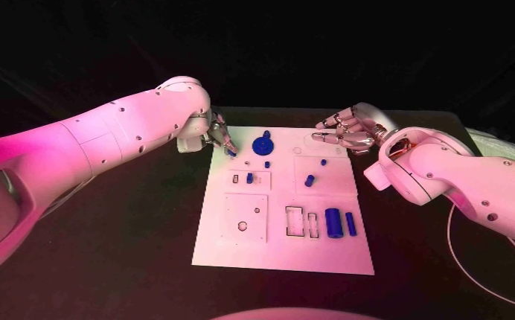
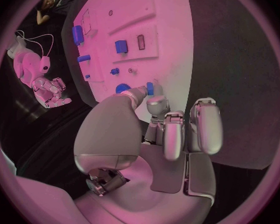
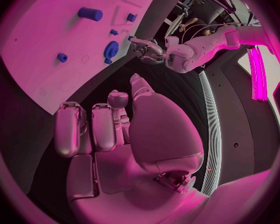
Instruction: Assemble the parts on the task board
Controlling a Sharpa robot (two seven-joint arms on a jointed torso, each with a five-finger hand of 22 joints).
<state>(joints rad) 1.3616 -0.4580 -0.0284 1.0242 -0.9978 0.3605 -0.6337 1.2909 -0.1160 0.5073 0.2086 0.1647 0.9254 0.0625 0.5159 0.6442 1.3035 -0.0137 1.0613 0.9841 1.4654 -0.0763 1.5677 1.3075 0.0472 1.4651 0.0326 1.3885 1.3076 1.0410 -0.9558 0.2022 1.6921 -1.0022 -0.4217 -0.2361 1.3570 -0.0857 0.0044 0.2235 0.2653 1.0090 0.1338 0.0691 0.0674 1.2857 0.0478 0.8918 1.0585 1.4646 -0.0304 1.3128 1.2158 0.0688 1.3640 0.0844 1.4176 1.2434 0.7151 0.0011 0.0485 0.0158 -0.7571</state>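
Left hand (image 1: 215, 135) at the task board (image 1: 281, 253) upper-left edge, pinching a small blue part (image 1: 231, 152) (fingertips only) | right hand (image 1: 349, 132) upper right, fingers curled, empty | bare black table (image 1: 129, 238) flanks both sides

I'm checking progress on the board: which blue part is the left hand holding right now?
The small blue peg at the board's far left corner, pinched in the left hand's fingertips. The gear beside it and the other parts lie untouched.
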